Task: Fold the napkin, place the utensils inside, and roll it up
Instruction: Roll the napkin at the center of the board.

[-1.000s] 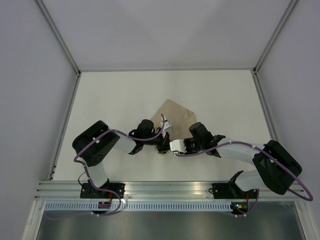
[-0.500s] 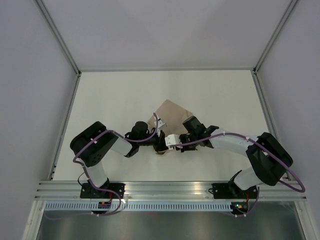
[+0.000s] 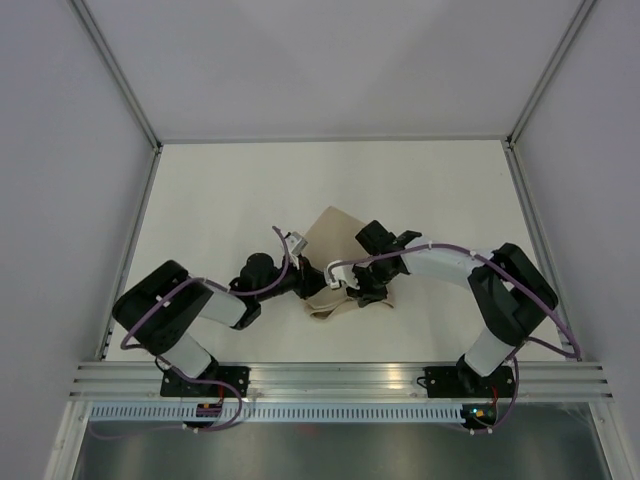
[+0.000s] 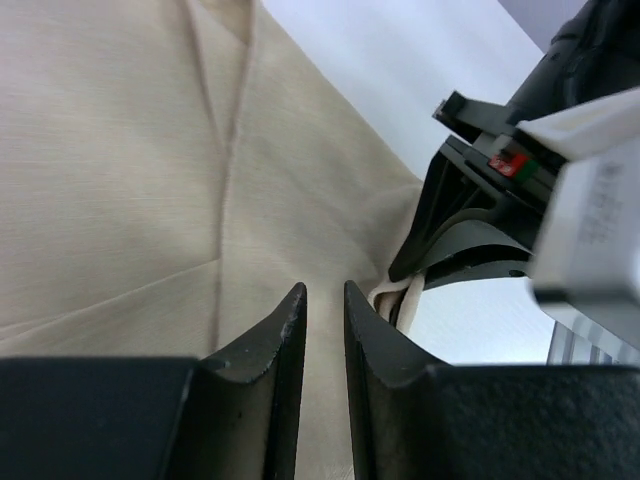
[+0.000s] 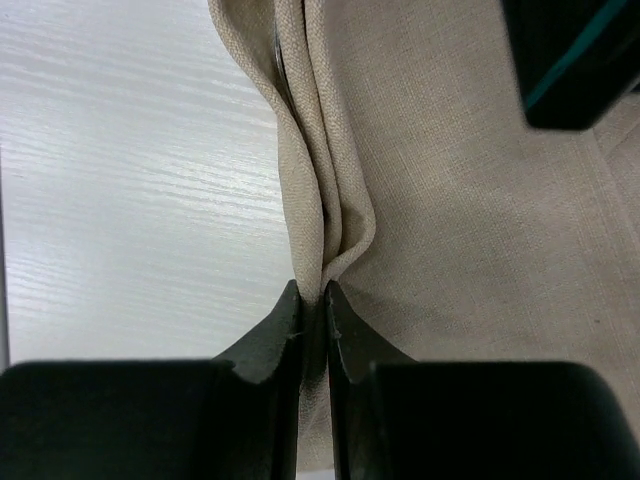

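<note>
Napkin (image 3: 333,235) was noted near the middle of the table, fold clamped by right gripper (image 5: 312,292). Left gripper was part open.

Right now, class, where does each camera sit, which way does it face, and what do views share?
Top external: above and behind the bases, facing down at the table; left arm and right arm meet over the napkin.
Right wrist: on the right arm, facing along the right tool, shut on a napkin fold.
Left wrist: on the left arm, facing along the left tool across the napkin.
Shared: all show the napkin.
</note>
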`<action>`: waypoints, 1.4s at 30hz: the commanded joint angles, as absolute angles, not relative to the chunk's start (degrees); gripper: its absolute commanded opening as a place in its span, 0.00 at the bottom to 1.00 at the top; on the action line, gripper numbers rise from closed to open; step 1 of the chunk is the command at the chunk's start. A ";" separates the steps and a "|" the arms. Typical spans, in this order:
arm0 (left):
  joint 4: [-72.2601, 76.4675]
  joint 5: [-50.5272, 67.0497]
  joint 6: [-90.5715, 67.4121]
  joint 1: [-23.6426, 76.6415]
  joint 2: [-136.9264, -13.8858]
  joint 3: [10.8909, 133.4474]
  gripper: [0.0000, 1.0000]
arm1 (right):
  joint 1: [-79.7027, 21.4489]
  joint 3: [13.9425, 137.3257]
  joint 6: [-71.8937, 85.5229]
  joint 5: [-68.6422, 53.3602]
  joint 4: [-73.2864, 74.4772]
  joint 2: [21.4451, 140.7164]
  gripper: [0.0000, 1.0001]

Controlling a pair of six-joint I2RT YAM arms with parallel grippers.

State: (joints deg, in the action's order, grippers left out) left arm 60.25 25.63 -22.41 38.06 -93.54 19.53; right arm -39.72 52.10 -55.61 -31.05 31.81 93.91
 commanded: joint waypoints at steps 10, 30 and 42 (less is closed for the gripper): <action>54.27 8.61 -15.75 39.81 -69.44 14.92 0.24 | -31.74 78.45 -69.85 -47.19 71.61 120.11 0.00; 16.88 -3.60 22.41 61.78 -83.14 37.79 0.34 | -29.71 90.79 -69.17 -49.57 83.14 137.28 0.01; 29.78 -18.01 28.47 72.86 -88.41 30.78 0.46 | -29.27 93.86 -65.04 -50.01 83.23 140.62 0.01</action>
